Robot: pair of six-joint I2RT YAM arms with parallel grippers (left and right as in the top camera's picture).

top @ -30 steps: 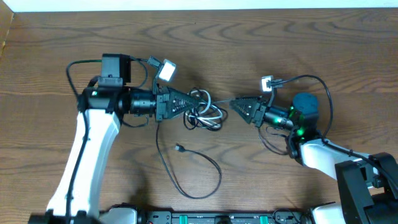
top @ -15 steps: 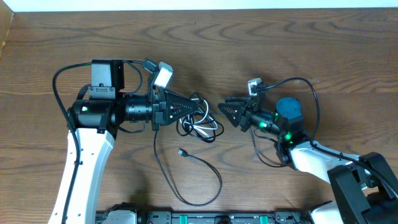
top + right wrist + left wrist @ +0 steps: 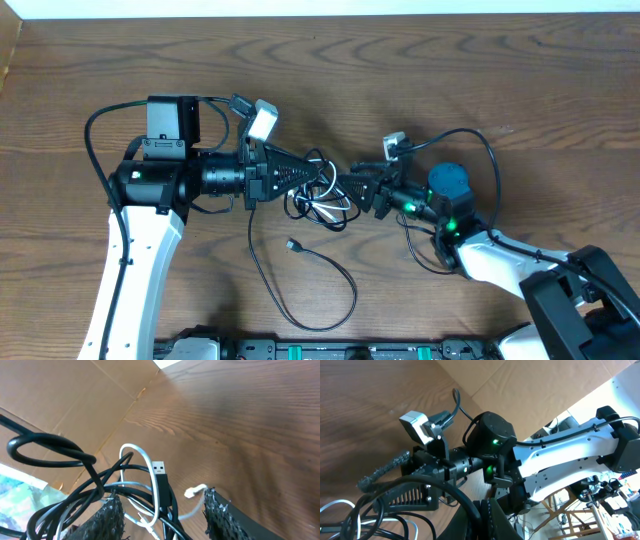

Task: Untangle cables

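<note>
The tangle of thin black and white cables (image 3: 318,197) hangs in the air over the table's middle. My left gripper (image 3: 328,174) is shut on a black cable loop (image 3: 465,505) at the tangle's top, its jaws (image 3: 483,516) pressed together. My right gripper (image 3: 352,187) is open at the tangle's right side. In the right wrist view its fingers (image 3: 109,519) straddle the cables (image 3: 150,510), with a black USB plug (image 3: 159,470), a white loop (image 3: 139,453) and a white plug end (image 3: 194,491) between them. A loose black cable (image 3: 345,272) with a small plug (image 3: 290,243) trails toward the front.
The thicker black cords of the arms (image 3: 480,140) arch by the left base (image 3: 100,125) and behind the right wrist. The right arm (image 3: 490,455) fills the middle of the left wrist view. Cardboard walls (image 3: 60,395) stand beyond the table.
My right gripper has moved left across the table and now straddles the tangle's right side. My left arm shifted slightly left at first, then held still, keeping its grip on the cable.
</note>
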